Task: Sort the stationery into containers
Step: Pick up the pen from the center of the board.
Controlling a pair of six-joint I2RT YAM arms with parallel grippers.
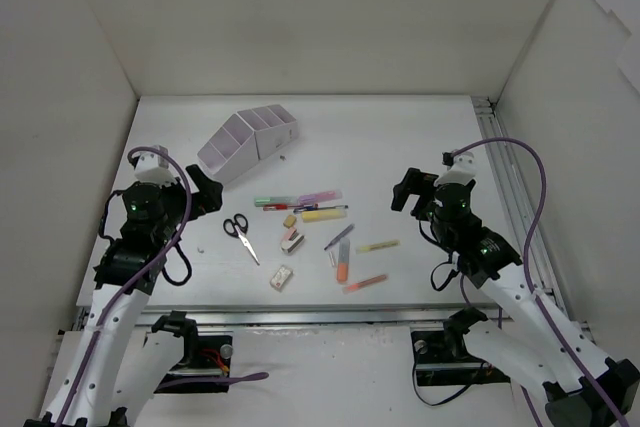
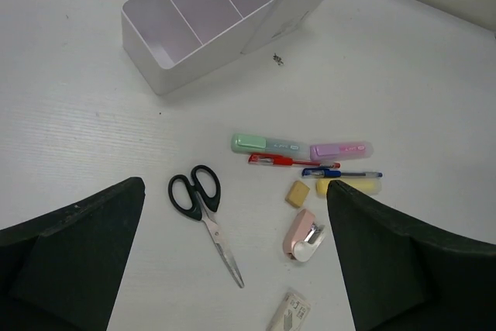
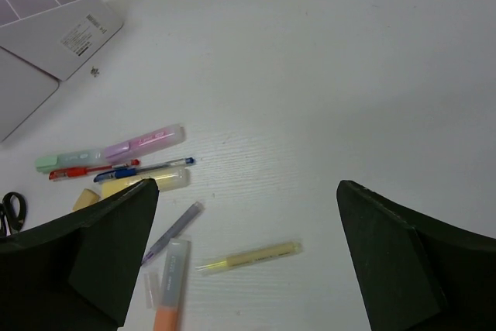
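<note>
Pale lilac organizer (image 1: 248,140) far-left, six compartments. Black scissors (image 1: 238,230), pens (image 2: 341,174), highlighters (image 2: 267,144), erasers (image 2: 297,193) lie flat mid-table; pink item (image 2: 304,236) possibly correction tape.

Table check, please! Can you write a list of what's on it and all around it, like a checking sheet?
Surface: white table, flat and matte.
Job's things: organizer at the far left, and the compartments that show are empty. The scissors, highlighters, pens and eraser lie loose in the middle, none sorted.
Clutter: a small dark speck beside the organizer.
Grippers: left gripper and right gripper are open, holding nothing, above the table.
Cables: purple cables loop along both arms, away from the stationery.
Surroundings: white walls on three sides, and a rail along the right edge.
</note>
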